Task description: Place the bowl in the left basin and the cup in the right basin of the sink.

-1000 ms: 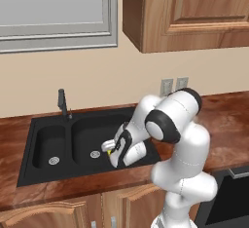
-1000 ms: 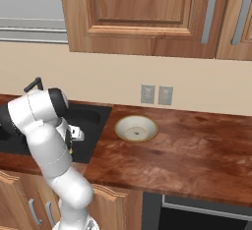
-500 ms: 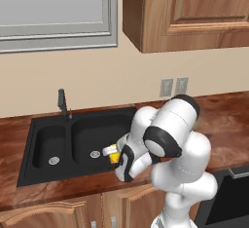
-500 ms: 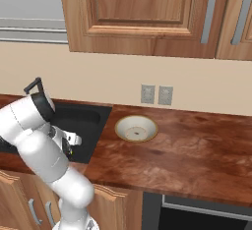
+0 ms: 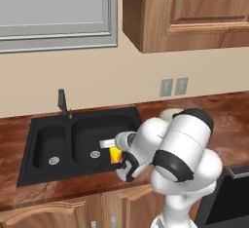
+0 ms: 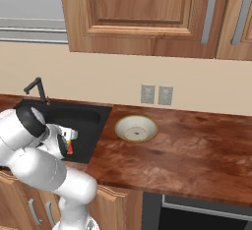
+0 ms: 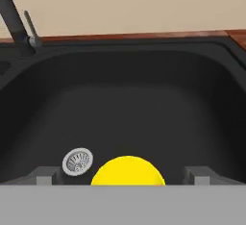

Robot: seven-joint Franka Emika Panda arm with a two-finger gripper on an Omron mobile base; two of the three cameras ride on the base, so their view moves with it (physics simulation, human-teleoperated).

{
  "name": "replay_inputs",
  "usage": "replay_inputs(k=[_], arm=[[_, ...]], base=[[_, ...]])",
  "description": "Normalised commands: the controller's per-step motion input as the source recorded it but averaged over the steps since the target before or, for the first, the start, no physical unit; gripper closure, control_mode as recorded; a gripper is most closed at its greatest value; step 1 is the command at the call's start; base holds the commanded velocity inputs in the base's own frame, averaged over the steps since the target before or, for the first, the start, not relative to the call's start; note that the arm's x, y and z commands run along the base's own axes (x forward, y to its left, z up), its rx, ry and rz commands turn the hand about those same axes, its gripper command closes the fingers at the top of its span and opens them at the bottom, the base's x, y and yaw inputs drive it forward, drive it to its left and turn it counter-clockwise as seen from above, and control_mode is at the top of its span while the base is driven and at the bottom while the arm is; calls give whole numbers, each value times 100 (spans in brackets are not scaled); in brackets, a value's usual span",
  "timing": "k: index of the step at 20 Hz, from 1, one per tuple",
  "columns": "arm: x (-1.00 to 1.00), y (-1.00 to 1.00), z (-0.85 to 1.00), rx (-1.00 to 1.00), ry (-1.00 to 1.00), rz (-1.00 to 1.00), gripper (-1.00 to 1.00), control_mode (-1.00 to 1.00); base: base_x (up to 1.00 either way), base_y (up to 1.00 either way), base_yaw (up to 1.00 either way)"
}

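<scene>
Gripper: the gripper point(image 7: 127, 177) reaches low into the sink's wide basin; its two grey fingertips point(image 7: 45, 175) stand far apart at the bottom of the hand view, jaws spread wide, no pad visibly pressing on anything.
Cup: the yellow cup point(image 7: 128, 170) sits between the fingertips, with clear gaps to either side; from the left base view the cup point(image 5: 115, 154) appears just ahead of the white hand, its orange-red mark facing the camera.
Cup, right base view: a sliver of yellow and red point(image 6: 70, 148) shows beside the hand, over the dark basin.
Right basin: the wide black basin point(image 5: 99, 134) holds the cup; its silver drain point(image 7: 77, 161) lies just beside the cup on the basin floor.
Left basin: the narrow basin point(image 5: 50, 146) shows only its own silver drain point(image 5: 53, 160).
Sink: black double sink point(image 6: 92, 117) set into the brown counter point(image 6: 197, 145), with a slim black faucet point(image 5: 62, 103) at the back edge between the basins.
Bowl: the cream bowl point(image 6: 136, 128) with tan rim sits upright on the counter, just beside the sink's right edge and well apart from the gripper.
Bowl contents: a small dark speck at the centre; what it is cannot be told.
</scene>
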Motion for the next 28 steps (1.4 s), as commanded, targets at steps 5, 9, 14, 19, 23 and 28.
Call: replay_inputs(k=[5, 9, 14, 19, 23, 28], arm=[[3, -12, 74, 1, 5, 0, -100, -100], [0, -18, 77, 1, 9, -1, -100, -100], [0, -20, 70, 0, 12, -2, -100, -100], [0, -16, 54, -1, 10, -1, -100, -100], [-6, -6, 31, -10, 0, 0, -100, -100], [-23, -17, 11, -16, 0, 0, -100, -100]], base=[[0, 0, 0], [0, 0, 0], [0, 0, 0], [0, 0, 0], [0, 0, 0], [0, 0, 0]])
